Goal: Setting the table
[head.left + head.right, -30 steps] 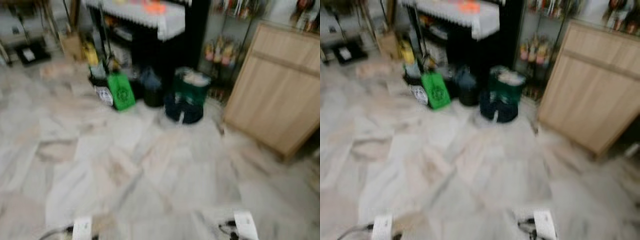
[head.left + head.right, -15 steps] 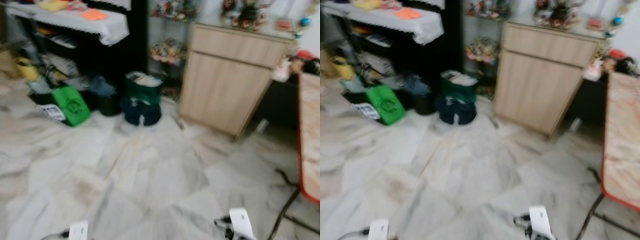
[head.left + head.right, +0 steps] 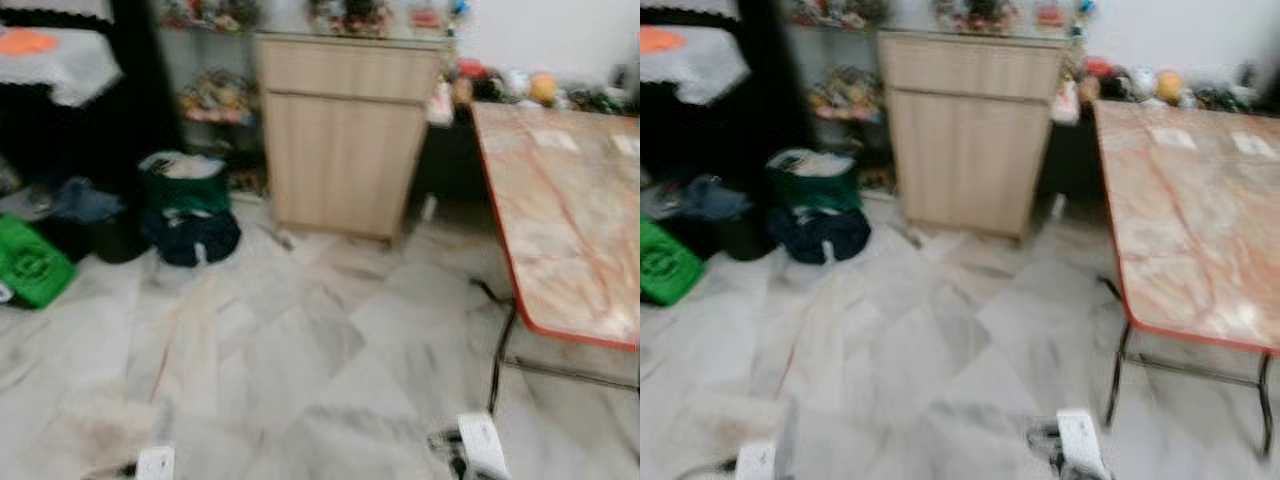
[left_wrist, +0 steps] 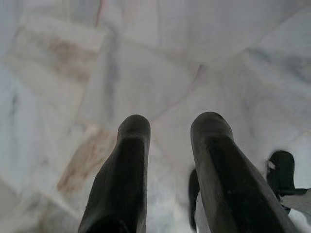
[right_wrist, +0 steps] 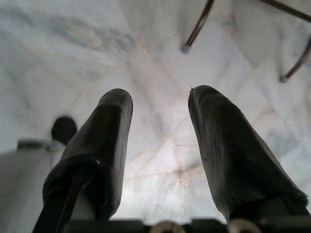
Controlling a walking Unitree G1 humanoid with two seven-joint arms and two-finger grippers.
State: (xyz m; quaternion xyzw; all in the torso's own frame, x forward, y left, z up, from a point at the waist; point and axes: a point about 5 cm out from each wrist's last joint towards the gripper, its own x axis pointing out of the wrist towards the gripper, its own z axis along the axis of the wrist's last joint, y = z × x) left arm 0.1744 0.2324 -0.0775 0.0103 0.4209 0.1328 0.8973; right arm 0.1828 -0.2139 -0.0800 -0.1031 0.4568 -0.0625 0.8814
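Left eye view is blurred: the table [image 3: 560, 220], marbled top with a red edge, stands ahead and right of both hanging grippers, its near edge over thin dark legs. The left gripper [image 4: 170, 126] and right gripper [image 5: 158, 104] hang with fingers apart, holding nothing, over bare marble floor [image 3: 300, 360]. A wooden cabinet [image 3: 345, 135] and bags [image 3: 185, 205] stand well ahead.

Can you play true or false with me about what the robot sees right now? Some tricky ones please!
1. The table with the red edge is on the robot's right. True.
2. The right gripper holds a plate. False: its fingers are apart with nothing between them.
3. A green bag sits on the floor at the left. True.
4. The wooden cabinet lies tipped over. False: it stands upright.
5. The left gripper is open over the marble floor. True.
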